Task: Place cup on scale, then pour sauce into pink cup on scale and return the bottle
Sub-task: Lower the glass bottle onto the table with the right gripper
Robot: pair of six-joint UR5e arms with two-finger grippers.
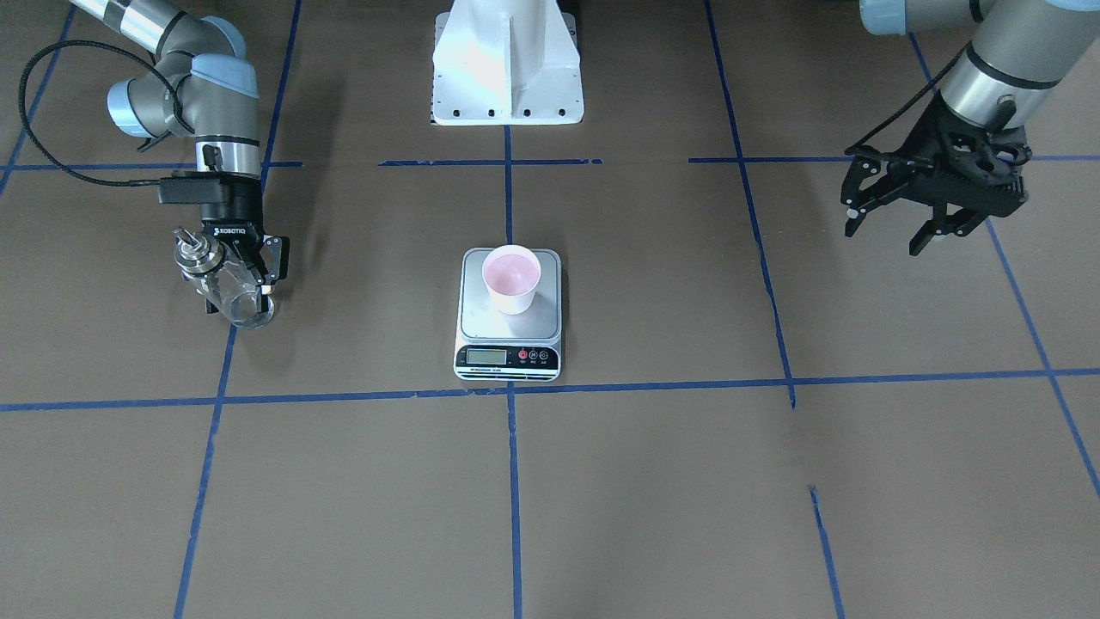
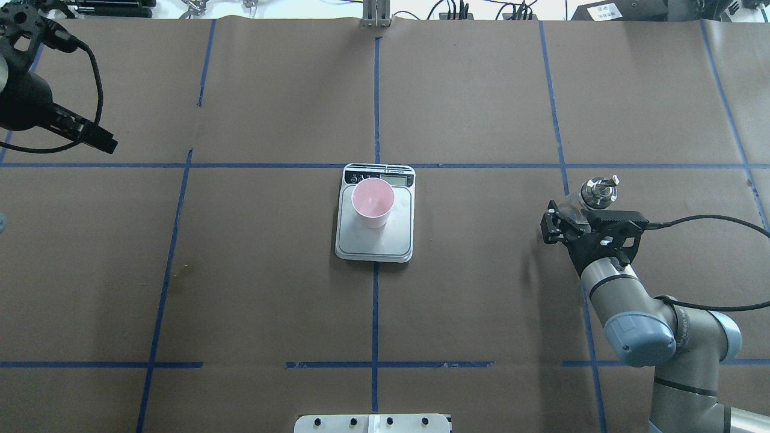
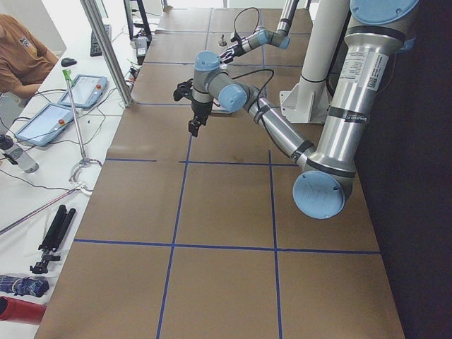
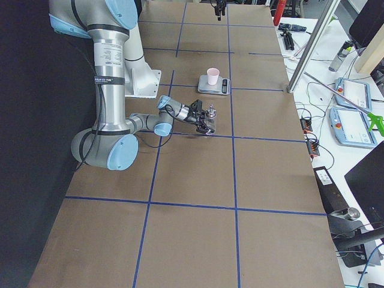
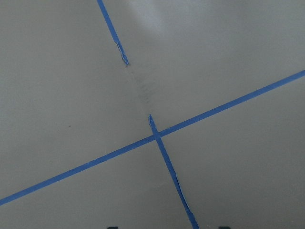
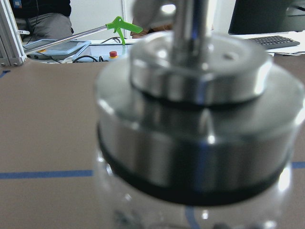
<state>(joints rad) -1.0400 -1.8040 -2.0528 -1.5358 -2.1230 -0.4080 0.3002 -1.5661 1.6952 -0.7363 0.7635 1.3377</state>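
While the right claw [image 1: 239,277] grips the clear glass bottle [image 1: 230,288] around its body, low over the brown table [image 1: 653,481] on the robot's right side, the bottle's metal cap [image 2: 598,192] and spout fill the right wrist view. The left claw [image 1: 894,225] hangs above the table on the far left side with its fingers spread apart and nothing between them. Well apart from both, the pink cup [image 1: 512,279] stands upright on the scale [image 1: 509,341] at the middle of the table, beside the blue tape line [image 1: 514,481].
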